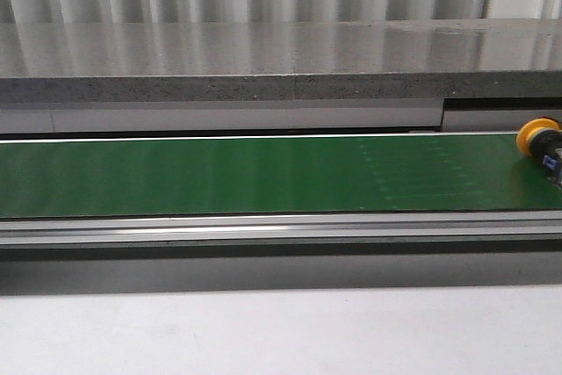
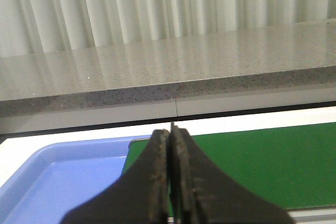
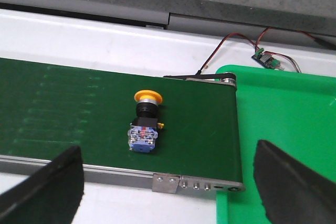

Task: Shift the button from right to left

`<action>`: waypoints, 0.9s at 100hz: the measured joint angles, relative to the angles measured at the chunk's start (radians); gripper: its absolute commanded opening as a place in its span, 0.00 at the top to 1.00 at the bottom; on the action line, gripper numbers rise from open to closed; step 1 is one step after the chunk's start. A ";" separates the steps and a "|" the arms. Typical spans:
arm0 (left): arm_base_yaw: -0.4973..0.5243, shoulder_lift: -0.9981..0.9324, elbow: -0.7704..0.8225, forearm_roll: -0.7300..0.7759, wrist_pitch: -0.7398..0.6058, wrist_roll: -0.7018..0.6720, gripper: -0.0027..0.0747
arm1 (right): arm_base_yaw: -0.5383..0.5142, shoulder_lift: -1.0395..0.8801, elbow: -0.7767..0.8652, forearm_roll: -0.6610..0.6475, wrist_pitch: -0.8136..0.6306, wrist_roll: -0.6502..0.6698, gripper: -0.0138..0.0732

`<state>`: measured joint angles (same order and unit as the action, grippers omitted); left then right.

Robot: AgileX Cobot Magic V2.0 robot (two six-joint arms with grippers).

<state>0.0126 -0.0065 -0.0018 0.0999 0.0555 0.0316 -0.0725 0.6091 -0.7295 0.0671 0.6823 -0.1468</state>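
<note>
- We judge the task barely begun: the button [image 3: 144,124] lies on its side on the green conveyor belt [image 1: 219,173], at the belt's far right end in the front view, held by neither arm.
- Through the right wrist camera we see its yellow cap pointing toward the far edge of the belt and its blue contact block toward the near edge, just short of the belt's end roller.
- Our right gripper [image 3: 168,182] hovers above it with fingers spread wide, touching nothing.
- Our left gripper [image 2: 170,182] has its fingers pressed together on nothing, over the belt's left end.
- Left to do, as we read it: get the button to the left end.
- The blue tray [image 2: 63,182] beside the left end shows nothing inside in the visible part.
- The green tray [image 3: 283,108] past the right end likewise looks bare where visible; a small wired circuit board [image 3: 268,59] sits behind it.
</note>
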 measured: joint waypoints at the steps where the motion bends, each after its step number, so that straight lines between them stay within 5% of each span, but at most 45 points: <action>1: 0.000 0.000 0.000 0.000 0.000 0.000 0.99 | 0.000 -0.014 0.004 0.000 0.000 0.000 0.10; 17: 0.000 0.000 0.000 0.000 0.000 0.000 0.99 | 0.000 -0.136 0.072 0.000 -0.004 0.000 0.26; 43: 0.000 0.000 0.000 0.000 0.000 0.000 0.99 | 0.000 -0.190 0.079 0.000 -0.002 0.000 0.92; 90: 0.000 0.000 0.000 0.000 0.000 0.000 0.99 | 0.000 -0.190 0.080 0.001 0.009 -0.002 0.92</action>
<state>0.0126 -0.0065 -0.0018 0.0999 0.0555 0.0316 -0.0725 0.4189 -0.6493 0.0679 0.6916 -0.1487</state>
